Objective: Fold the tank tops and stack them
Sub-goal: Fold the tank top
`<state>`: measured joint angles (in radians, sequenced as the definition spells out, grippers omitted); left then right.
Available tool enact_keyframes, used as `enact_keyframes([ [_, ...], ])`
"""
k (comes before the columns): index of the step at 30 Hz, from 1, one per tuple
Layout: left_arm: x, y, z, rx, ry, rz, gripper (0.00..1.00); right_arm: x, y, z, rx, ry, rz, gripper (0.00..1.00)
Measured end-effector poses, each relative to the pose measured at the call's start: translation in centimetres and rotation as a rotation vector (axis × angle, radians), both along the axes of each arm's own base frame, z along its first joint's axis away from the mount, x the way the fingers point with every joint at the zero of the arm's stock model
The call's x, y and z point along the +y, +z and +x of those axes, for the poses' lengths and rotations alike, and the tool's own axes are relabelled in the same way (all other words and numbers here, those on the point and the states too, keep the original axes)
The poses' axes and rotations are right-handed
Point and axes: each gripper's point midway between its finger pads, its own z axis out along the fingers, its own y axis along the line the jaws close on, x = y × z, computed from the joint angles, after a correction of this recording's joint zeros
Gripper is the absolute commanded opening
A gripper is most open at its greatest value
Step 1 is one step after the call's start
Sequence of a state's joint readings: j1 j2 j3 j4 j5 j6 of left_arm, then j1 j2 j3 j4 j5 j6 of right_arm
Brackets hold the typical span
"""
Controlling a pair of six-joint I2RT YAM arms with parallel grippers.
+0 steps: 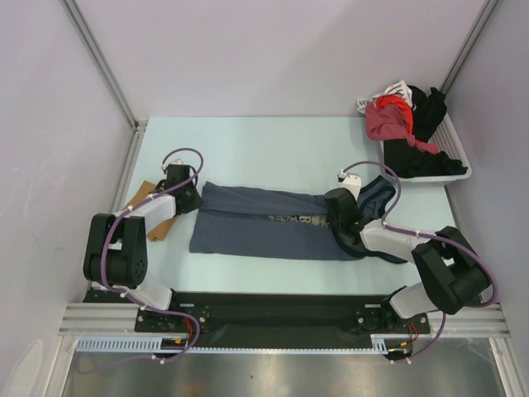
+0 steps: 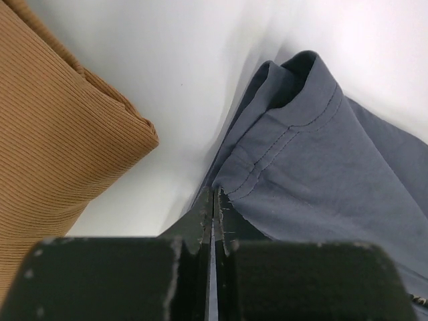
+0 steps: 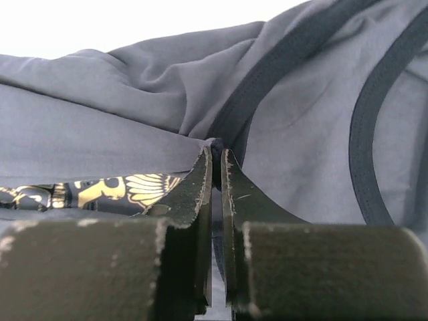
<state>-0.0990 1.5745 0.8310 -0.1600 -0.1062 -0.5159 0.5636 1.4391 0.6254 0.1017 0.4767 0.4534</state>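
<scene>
slate-blue soft cloth tank top (image 1: 264, 225) lies flat on the bench (image 1: 273, 141), long axis left-to-right, hem pointing left and dark-trimmed neck right; the left hand (image 1: 187, 197) pinches its far hem corner, the right hand (image 1: 338, 215) pinches a fold near the neck end, each arm nearest its own end.

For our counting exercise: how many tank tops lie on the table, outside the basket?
2: slate-blue top mid-table; tan-brown top left of it, partly hidden by the left arm.
</scene>
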Motion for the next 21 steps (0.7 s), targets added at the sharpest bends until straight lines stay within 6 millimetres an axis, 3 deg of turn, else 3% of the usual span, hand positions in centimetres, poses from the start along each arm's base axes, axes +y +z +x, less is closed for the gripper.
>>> enact_keyframes([
  [9,0.1,-0.8,-1.5,0.009,0.018,-0.004,0.01,-0.3,-0.7,-0.7,0.014,-0.04,-0.02,0.07],
  [21,0.7,1.6,-1.7,-0.049,0.043,0.016,0.0,0.0,-0.7,-1.3,0.015,-0.032,-0.044,0.08],
])
